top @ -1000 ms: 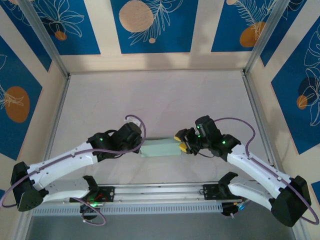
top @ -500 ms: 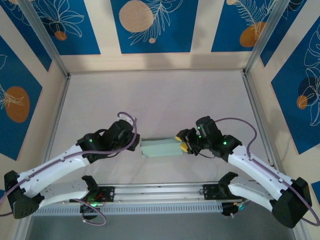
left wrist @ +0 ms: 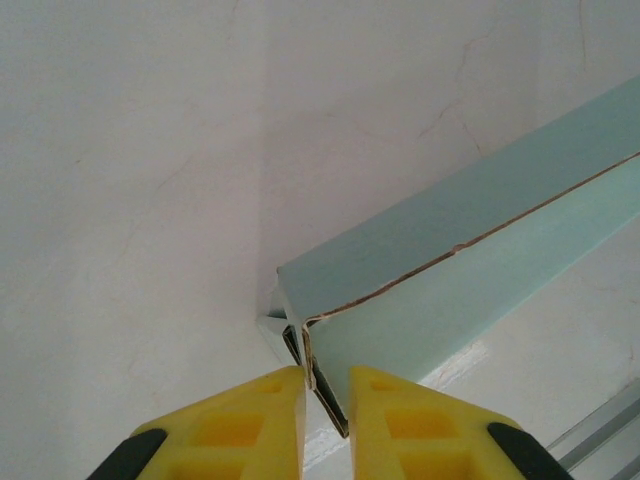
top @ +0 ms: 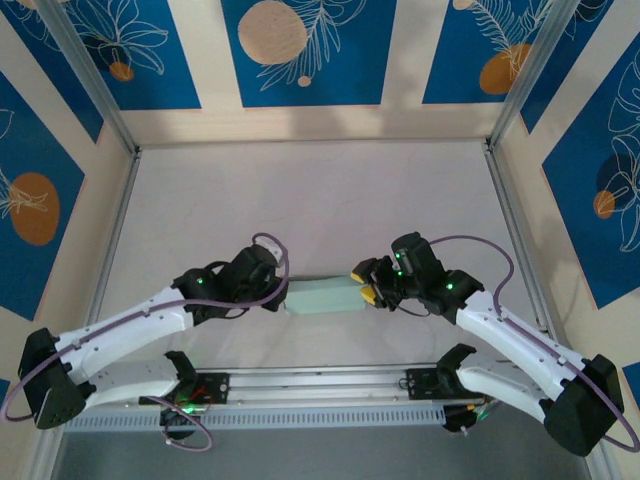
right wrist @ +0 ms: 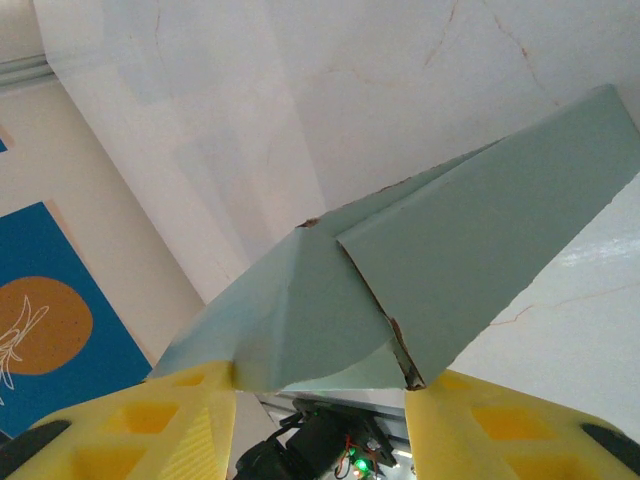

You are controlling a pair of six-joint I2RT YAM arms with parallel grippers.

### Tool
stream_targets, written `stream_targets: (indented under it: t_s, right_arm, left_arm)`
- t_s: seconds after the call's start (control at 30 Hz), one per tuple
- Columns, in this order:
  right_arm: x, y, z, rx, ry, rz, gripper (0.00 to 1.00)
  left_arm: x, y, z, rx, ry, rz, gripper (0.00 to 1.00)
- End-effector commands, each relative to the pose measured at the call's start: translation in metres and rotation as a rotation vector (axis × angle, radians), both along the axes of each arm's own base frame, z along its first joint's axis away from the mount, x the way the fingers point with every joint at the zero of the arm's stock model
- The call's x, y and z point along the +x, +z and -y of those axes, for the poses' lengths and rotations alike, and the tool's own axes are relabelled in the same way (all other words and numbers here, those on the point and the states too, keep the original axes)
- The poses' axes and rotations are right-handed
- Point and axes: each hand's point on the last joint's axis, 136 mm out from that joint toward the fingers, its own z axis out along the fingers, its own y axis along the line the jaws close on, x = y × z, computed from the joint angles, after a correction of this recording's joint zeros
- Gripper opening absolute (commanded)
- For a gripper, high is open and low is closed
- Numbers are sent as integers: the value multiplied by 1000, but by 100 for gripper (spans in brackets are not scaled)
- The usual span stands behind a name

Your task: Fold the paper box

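Box: the paper box (top: 325, 296) is held mint-green side out above the table (top: 300, 190), stretched lengthwise between the two arms.
Box form: the left wrist view shows a folded hollow body (left wrist: 470, 270) with a creased long edge and torn-looking brown card showing along it.
Box contents: the inside is hidden by the card walls and cannot be told.
Box right end: in the right wrist view two green flaps (right wrist: 440, 260) overlap and come to a point.
Left gripper: the left gripper (left wrist: 325, 385) is at the box's left end, with its yellow fingers (left wrist: 240, 420) drawn nearly together and the end edge of the card showing in the gap between them.
Right gripper: the right gripper (right wrist: 320, 385) has its fingers (right wrist: 190, 420) set wide, the box's right end spanning between them and meeting both.
Change, left: half a second ago the left gripper stood just off the left end; it is now against it.
Change, right: the right gripper and the box are placed as before.
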Motion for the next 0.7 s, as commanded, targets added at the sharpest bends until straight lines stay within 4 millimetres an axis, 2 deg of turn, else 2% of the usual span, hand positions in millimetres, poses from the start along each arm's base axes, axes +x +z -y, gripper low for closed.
stream_targets:
  t_s: [0.0, 0.33, 0.67]
  right_arm:
    - [-13, -24, 17, -96, -19, -74, 48]
    - [-12, -23, 15, -91, -10, -63, 47]
    - [-11, -22, 13, -91, -2, -62, 45]
  left_arm:
    - [6, -4, -1, 28, -5, 27, 17]
    - [18, 0, -2, 86, 0, 72, 12]
    - [19, 3, 3, 113, -51, 84, 0]
